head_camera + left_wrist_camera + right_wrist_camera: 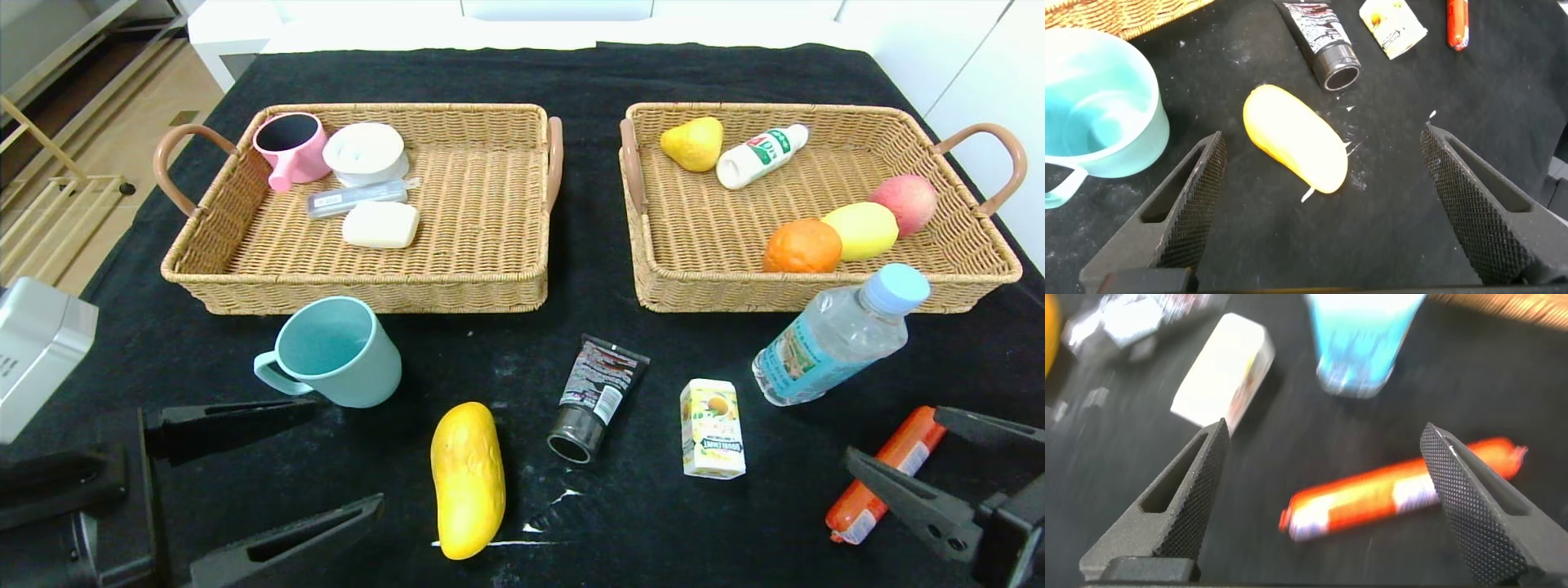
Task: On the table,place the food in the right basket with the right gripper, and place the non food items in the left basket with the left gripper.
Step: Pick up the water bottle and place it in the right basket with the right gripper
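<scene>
Sausage (887,474) is being approached at the table's (522,523) near right by the right gripper (947,461), jaws spread and empty astride it; centring before closing is being advised, while the left gripper (269,465) is being held spread near the mug (335,351).

Front strip of the table (702,73) is crowded: teal mug (335,351), mango (467,478), black tube (596,398), juice carton (712,427), water bottle (841,335) and sausage (886,474) lie in a loose row w/ dark cloth gaps between each, wide enough btwn mango and mug. Bottle leans against the front wall of the right basket (963,282), blocking that rim. Left basket (490,269): right half bare; back-left corner taken by pink cup (290,147), white lid (365,153). Right basket: front-left corner free.
</scene>
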Robot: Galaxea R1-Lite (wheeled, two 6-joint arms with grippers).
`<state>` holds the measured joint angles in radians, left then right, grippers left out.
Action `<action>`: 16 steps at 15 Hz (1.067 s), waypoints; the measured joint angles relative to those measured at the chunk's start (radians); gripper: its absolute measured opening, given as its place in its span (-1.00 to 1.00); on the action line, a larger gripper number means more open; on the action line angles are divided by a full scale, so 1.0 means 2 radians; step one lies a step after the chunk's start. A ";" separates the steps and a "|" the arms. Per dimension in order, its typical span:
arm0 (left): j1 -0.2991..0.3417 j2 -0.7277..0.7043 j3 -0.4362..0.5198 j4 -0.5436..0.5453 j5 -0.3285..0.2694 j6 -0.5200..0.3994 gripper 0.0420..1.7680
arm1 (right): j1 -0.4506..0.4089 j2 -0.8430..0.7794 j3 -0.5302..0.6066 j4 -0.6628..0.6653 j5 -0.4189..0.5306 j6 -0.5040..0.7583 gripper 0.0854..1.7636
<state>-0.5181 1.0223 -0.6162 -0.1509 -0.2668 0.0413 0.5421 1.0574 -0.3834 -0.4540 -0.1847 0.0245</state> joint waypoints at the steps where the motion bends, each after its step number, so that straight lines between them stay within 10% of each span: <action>1: 0.000 0.000 0.000 0.000 0.000 0.000 0.94 | 0.004 0.018 0.000 -0.033 -0.017 0.000 0.94; 16: 0.001 -0.006 0.002 -0.001 0.022 0.011 0.94 | 0.000 0.146 -0.012 -0.240 -0.102 0.007 0.94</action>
<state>-0.5170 1.0098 -0.6119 -0.1523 -0.2228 0.0638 0.5417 1.3489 -0.4068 -0.9343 -0.3885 0.0383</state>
